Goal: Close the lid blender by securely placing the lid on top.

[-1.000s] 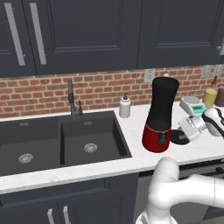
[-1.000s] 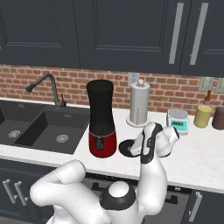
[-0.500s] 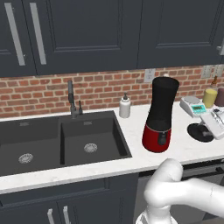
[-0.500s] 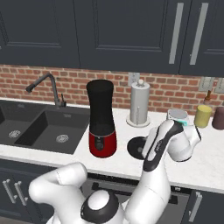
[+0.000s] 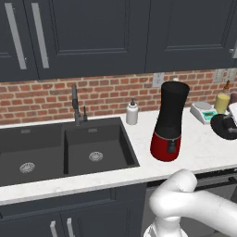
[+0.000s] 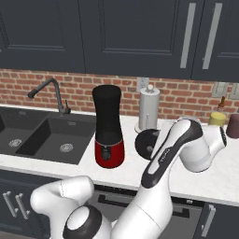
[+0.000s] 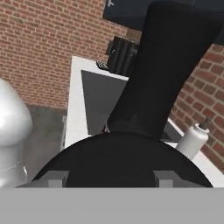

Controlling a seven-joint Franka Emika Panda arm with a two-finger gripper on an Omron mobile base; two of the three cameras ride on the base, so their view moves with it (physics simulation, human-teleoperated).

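Cabinets (image 5: 92,37) with dark fronts and long bar handles run across the top of the room, above a red brick backsplash (image 5: 41,95) that carries a wall outlet (image 5: 158,79). Below them a white countertop (image 5: 139,129) holds a black double sink (image 5: 60,148); each of its two basins shows only a round drain, and a dark tap (image 5: 75,104) rises behind the divider.

The blender (image 5: 169,121) stands upright on the countertop to the right of the sink, its matte black jar tapering down into a glossy red base with a small dark knob. Its mouth is uncovered, and what is inside the jar cannot be seen. The white arm reaches over the countertop to the blender's right and carries the lid (image 6: 148,144), a black disc held on edge above the surface, near the blender at about the height of its red base. In the hand view the lid (image 7: 122,159) is a broad dark dome pressed against the gripper (image 7: 113,178), whose two grey fingertips sit closed on it, with the blender's jar (image 7: 170,65) rising just beyond.

Behind the lid stands an upright paper towel holder (image 6: 149,109). A small white soap bottle (image 5: 132,112) sits at the backsplash between sink and blender. Further right are a kitchen scale (image 5: 203,112) and a yellow jar (image 5: 222,102).
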